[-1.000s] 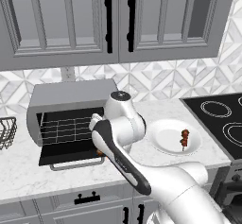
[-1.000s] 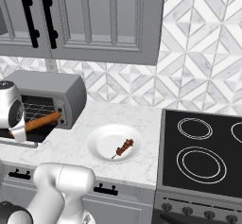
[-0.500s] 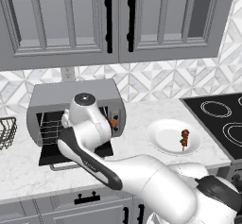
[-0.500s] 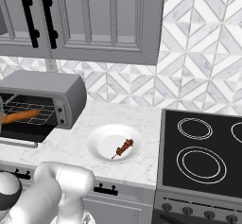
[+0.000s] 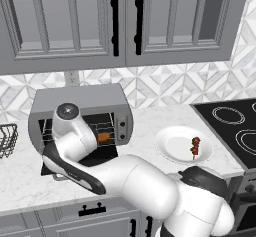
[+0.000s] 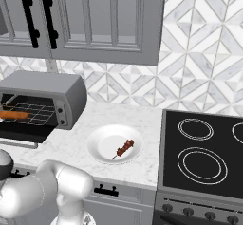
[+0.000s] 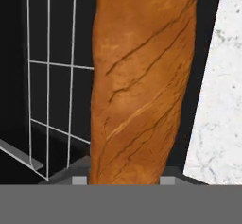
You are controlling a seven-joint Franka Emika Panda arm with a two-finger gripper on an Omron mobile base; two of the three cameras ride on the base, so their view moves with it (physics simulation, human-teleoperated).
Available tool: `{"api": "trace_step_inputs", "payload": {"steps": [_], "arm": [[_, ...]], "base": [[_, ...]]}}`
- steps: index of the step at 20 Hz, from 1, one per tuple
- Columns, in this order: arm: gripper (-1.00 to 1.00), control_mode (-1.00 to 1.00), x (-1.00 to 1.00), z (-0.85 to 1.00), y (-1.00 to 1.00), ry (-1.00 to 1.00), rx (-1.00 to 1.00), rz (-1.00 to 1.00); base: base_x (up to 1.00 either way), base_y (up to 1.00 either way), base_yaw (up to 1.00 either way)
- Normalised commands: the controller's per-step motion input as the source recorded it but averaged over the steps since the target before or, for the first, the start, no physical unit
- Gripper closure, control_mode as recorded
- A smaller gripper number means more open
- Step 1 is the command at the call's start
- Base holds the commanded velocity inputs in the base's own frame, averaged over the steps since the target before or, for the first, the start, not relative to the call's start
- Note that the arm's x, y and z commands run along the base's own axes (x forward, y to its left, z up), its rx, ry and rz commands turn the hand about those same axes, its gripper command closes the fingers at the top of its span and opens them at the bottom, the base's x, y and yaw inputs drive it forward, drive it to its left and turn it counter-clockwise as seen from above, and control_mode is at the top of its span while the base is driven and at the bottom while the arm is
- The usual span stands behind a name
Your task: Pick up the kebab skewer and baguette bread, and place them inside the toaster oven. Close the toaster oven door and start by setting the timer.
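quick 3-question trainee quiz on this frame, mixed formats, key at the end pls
1. True or false: the short skewer of dark red and brown chunks lies on the round white plate.
2. Where is the long orange-brown baguette? A) on the black stovetop B) over the wire rack inside the grey metal toaster oven C) on the marble counter
3. Fill in: the toaster oven's drop-down dark glass door is ____.

Key: 1 true. 2 B, in the right base view. 3 open, folded down in front of the oven.
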Motion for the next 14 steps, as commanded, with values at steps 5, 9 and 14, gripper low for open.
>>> {"api": "trace_step_inputs", "payload": {"steps": [5, 9, 14], "arm": [[1.0, -1.0, 0.56, 0.0, 0.04, -0.13, 0.05, -0.09], [1.0, -1.0, 0.29, -0.02, 0.0, -0.02, 0.03, 0.0], [1.0, -1.0, 0.14, -0.06, -0.04, 0.0, 0.01, 0.03]], "base": [[0.0, 0.0, 0.0], [0.0, 0.0, 0.0], [0.0, 0.0, 0.0]]}}
